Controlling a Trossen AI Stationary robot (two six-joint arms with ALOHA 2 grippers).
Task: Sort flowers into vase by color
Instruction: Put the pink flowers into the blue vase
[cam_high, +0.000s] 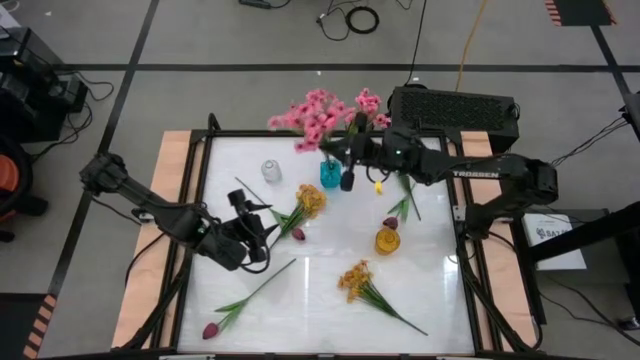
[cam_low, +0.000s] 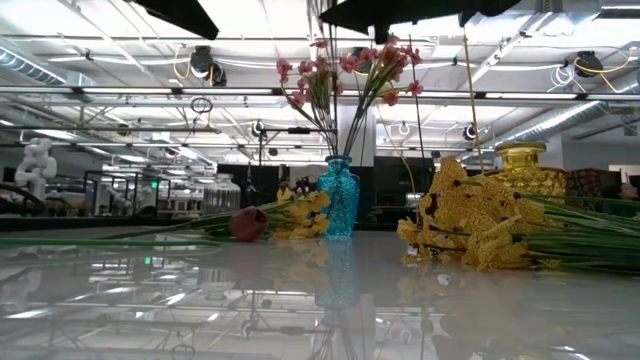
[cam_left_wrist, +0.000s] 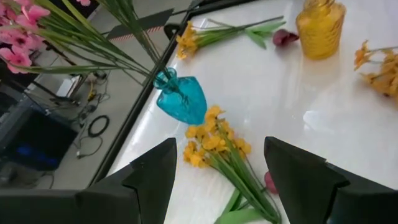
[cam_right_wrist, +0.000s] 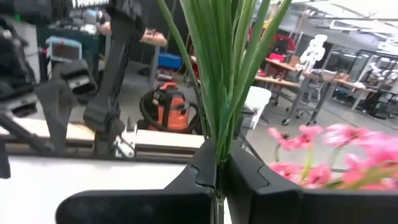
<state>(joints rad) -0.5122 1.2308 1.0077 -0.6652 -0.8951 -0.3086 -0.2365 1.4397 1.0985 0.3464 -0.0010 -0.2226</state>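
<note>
A teal glass vase (cam_high: 329, 175) (cam_low: 340, 196) (cam_left_wrist: 184, 99) stands near the table's far edge with a bundle of pink blossom sprays (cam_high: 320, 113) (cam_low: 340, 66) standing in its neck. My right gripper (cam_high: 348, 150) (cam_right_wrist: 219, 165) is above the vase, shut on the sprays' stems. My left gripper (cam_high: 262, 222) (cam_left_wrist: 217, 162) is open, well above the table's left half, near a yellow spray (cam_high: 309, 200) (cam_left_wrist: 211, 142). Lying flat on the table are a second yellow spray (cam_high: 356, 281) and magenta tulips (cam_high: 210, 329) (cam_high: 391, 222). My right gripper pinches the bunched green stems (cam_right_wrist: 219, 134) of the pink sprays between its two fingers, partway up their length, above the vase's mouth. The fingers lie across the stems, coming level from the table's right. The stems run down into the teal vase's neck (cam_left_wrist: 165, 78); the blossoms (cam_right_wrist: 323, 155) fan out above.
An amber vase (cam_high: 387, 240) (cam_left_wrist: 320, 25) stands right of centre and a clear glass vase (cam_high: 271, 171) stands left of the teal one. Another tulip bud (cam_high: 298, 233) lies by the near yellow spray. A black box (cam_high: 455, 108) sits beyond the far edge.
</note>
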